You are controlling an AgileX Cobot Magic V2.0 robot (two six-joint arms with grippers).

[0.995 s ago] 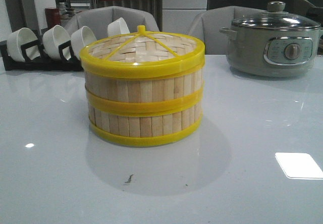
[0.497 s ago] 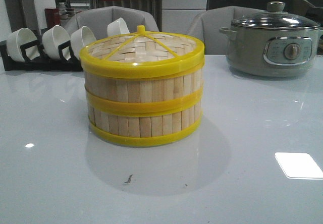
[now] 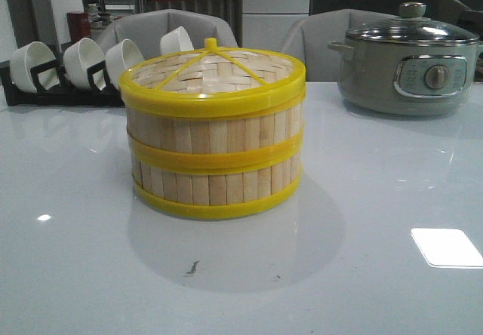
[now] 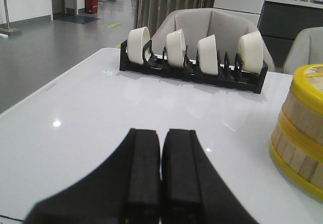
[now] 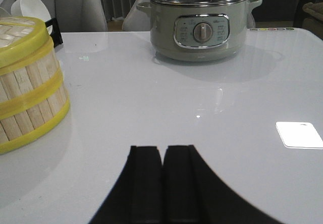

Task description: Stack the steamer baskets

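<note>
Two steamer baskets [image 3: 215, 150] stand stacked one on the other in the middle of the white table, with the woven yellow-rimmed lid [image 3: 213, 73] on top. The stack's edge also shows in the left wrist view [image 4: 302, 133] and the right wrist view [image 5: 28, 88]. My left gripper [image 4: 161, 133] is shut, empty, above the table to the left of the stack and apart from it. My right gripper [image 5: 162, 151] is shut with nothing in it, to the right of the stack and clear of it. Neither gripper shows in the front view.
A black rack of white bowls [image 3: 68, 67] [image 4: 194, 57] stands at the back left. A grey electric pot with a glass lid [image 3: 411, 59] [image 5: 201, 24] sits at the back right. Grey chairs stand behind the table.
</note>
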